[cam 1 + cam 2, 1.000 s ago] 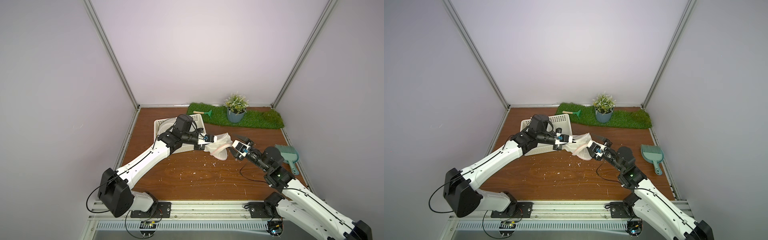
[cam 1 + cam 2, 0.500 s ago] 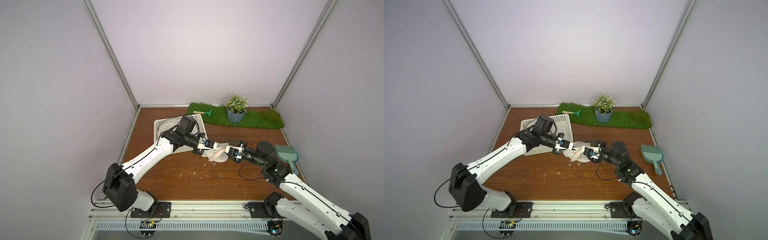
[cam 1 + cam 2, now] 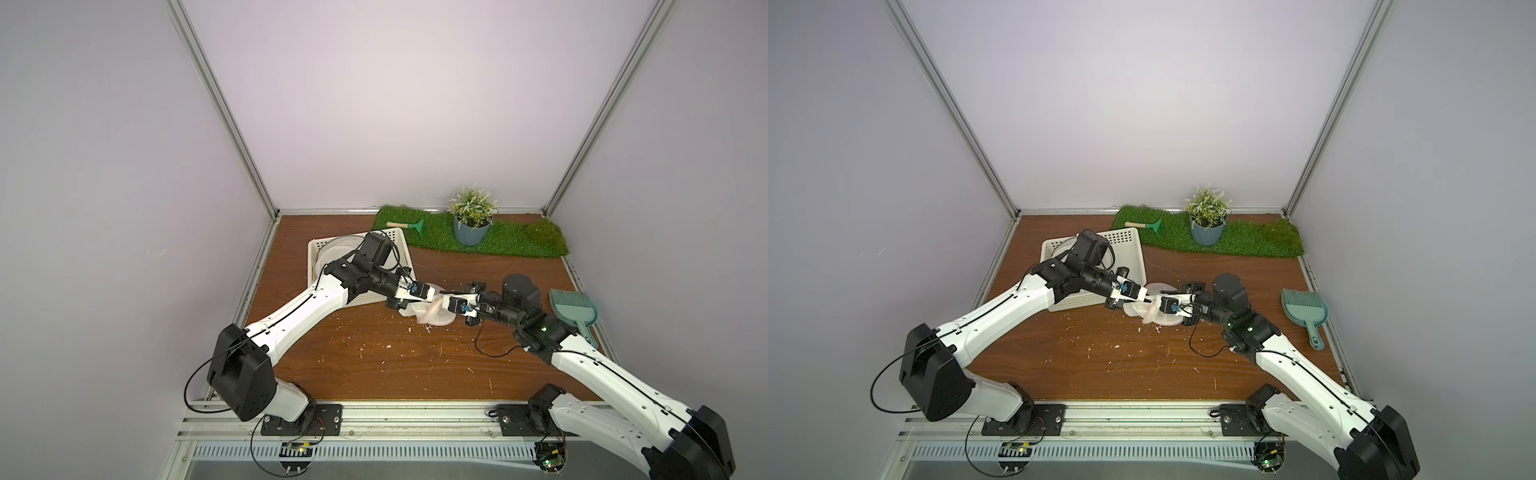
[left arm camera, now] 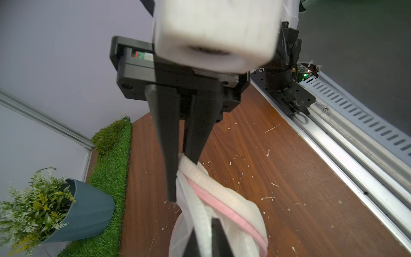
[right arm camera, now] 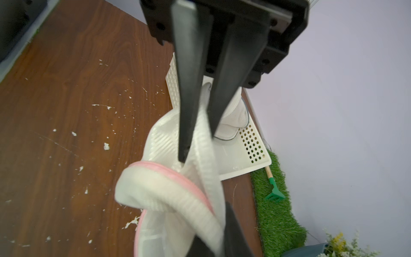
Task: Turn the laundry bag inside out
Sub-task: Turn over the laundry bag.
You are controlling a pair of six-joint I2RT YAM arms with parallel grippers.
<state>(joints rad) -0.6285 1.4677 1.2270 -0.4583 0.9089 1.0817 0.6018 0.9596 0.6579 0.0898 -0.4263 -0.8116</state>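
Note:
The laundry bag [image 3: 432, 313] [image 3: 1156, 322] is white mesh with a pink rim, bunched and hanging just above the wooden table between my two grippers. They meet tip to tip over it in both top views. My right gripper [image 3: 444, 300] [image 4: 182, 180] is shut on a folded white band of the bag [image 4: 222, 200]. My left gripper [image 3: 435, 296] [image 5: 198, 146] has its fingers a little apart, and the bag's mesh [image 5: 164, 189] still runs between them. The bag's inside is hidden.
A white perforated basket [image 3: 320, 249] stands behind my left arm. A grass mat [image 3: 519, 245] at the back carries a potted plant [image 3: 469, 232] and a small green rake [image 3: 409, 225]. A teal dustpan [image 3: 575, 309] lies at the right edge. White crumbs [image 3: 395, 349] dot the table.
My right gripper has moved in to the left and shut on the bag. My left gripper's fingers have parted slightly. The bag now hangs lower and more bunched.

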